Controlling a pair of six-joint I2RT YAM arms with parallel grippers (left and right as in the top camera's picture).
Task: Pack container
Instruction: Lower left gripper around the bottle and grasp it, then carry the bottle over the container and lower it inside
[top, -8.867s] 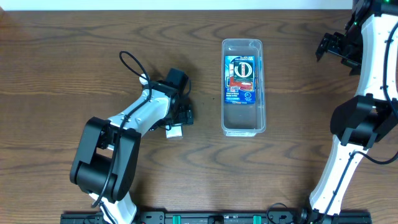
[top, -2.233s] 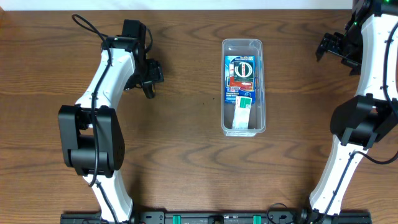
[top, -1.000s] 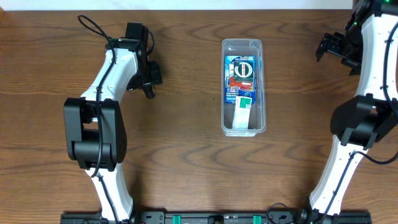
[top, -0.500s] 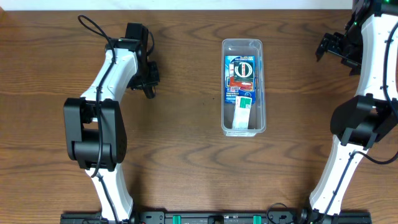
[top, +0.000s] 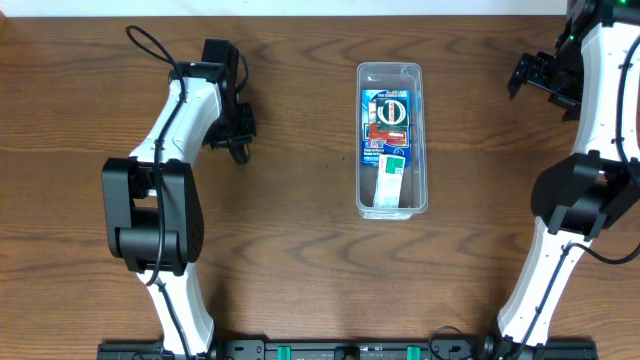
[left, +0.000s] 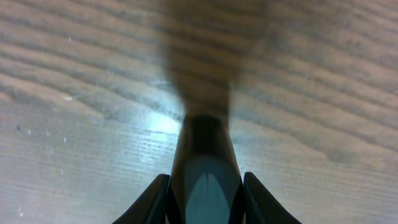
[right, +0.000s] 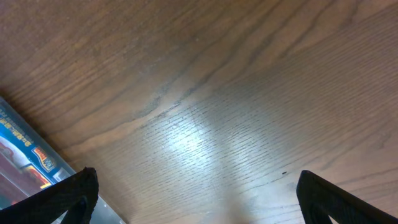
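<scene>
Left gripper (left: 205, 124): partly closed, its fingers holding a dark object between them. It sits close above the bare table (top: 300, 270), in the upper left of the overhead frame. Right gripper (top: 535, 78): spread wide and empty, at the upper right edge.

The container (top: 391, 70) lies flat at centre frame, a little above the middle. It is well apart from the left gripper, off to that gripper's right, and lies between the two grippers. Inside it I see a blue and red packet (top: 386, 120) in the upper half. A white box with a green patch (top: 390, 180) lies in the lower half, its top end on the packet.

Status: two items are loaded, and I see no loose item on the table. I judge packing to be nearly complete. The object in the left gripper is still outside the container.
</scene>
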